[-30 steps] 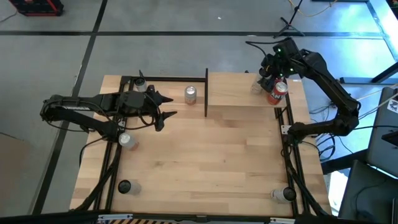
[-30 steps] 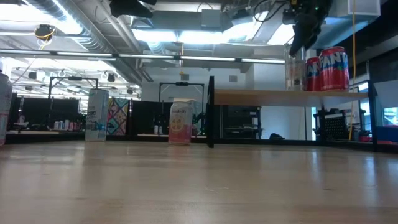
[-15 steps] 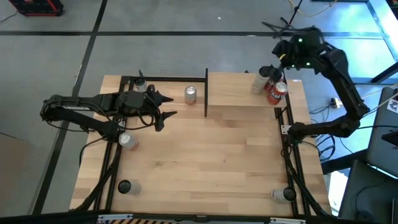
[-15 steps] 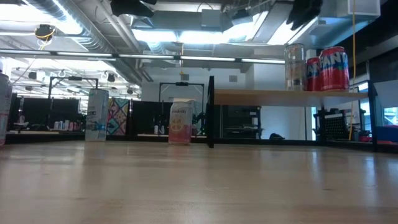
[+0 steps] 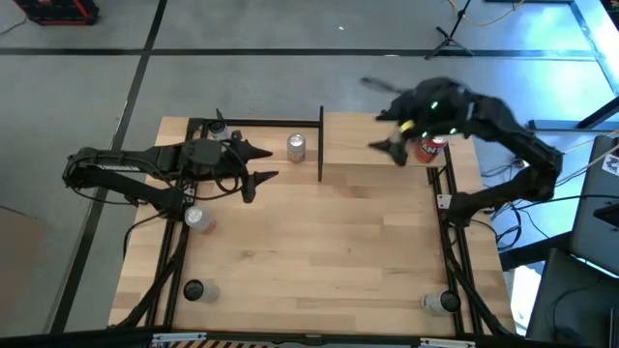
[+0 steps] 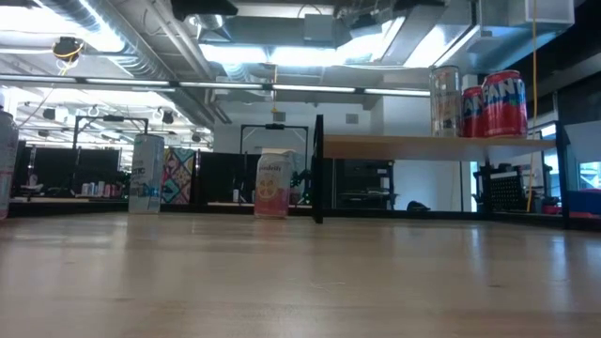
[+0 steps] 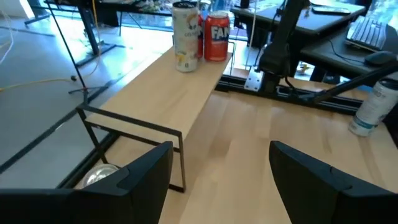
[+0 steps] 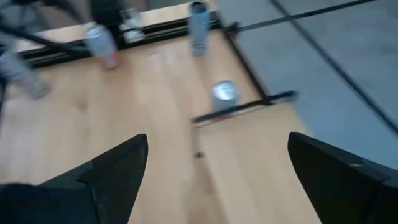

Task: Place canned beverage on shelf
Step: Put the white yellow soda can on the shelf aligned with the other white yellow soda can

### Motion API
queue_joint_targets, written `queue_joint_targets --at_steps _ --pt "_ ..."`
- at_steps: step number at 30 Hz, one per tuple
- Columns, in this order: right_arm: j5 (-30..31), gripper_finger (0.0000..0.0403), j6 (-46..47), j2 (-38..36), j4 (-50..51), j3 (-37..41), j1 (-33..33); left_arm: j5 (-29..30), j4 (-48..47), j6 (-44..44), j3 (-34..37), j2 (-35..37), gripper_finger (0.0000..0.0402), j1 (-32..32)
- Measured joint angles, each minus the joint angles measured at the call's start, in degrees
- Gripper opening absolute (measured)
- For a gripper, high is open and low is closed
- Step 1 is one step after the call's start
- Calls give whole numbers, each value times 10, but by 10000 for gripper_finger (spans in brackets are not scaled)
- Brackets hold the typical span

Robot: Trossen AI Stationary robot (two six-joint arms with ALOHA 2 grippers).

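Note:
The shelf (image 5: 356, 141) is a pale wood panel at the table's far right, raised on black posts. On its right end stand two red cans (image 5: 431, 147) and a pale can (image 6: 444, 100); in the high view my right arm covers the pale can. All also show in the left wrist view, the pale can (image 7: 185, 36) and the red cans (image 7: 216, 36). My right gripper (image 5: 379, 118) hangs open and empty above the shelf's middle. My left gripper (image 5: 263, 164) is open and empty over the table's far left. A silver-topped can (image 5: 296, 147) stands on the table between it and the shelf.
A black post (image 5: 320, 143) marks the shelf's left end. A bottle (image 5: 198, 217) and a dark-topped can (image 5: 193, 289) stand along the left edge, a bottle (image 5: 441, 302) at the near right, another (image 5: 218, 131) at the far left. The table's middle is bare wood.
My right gripper has risen from just above the three cans on the shelf, then swung toward the table's left over the shelf's middle, turning as it went. All three cans stand where they were. My left arm has kept still.

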State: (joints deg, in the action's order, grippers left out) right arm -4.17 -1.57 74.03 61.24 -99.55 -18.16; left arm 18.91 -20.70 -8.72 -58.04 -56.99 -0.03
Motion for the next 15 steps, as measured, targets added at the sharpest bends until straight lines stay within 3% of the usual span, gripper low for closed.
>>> queue_joint_targets --at_steps 11,15 --pt "42 374 72 71 -85 49 132 3 -24 1 -2 -18 257 8" --pt "52 374 85 106 -95 50 154 39 -130 -18 -70 -10 257 43"
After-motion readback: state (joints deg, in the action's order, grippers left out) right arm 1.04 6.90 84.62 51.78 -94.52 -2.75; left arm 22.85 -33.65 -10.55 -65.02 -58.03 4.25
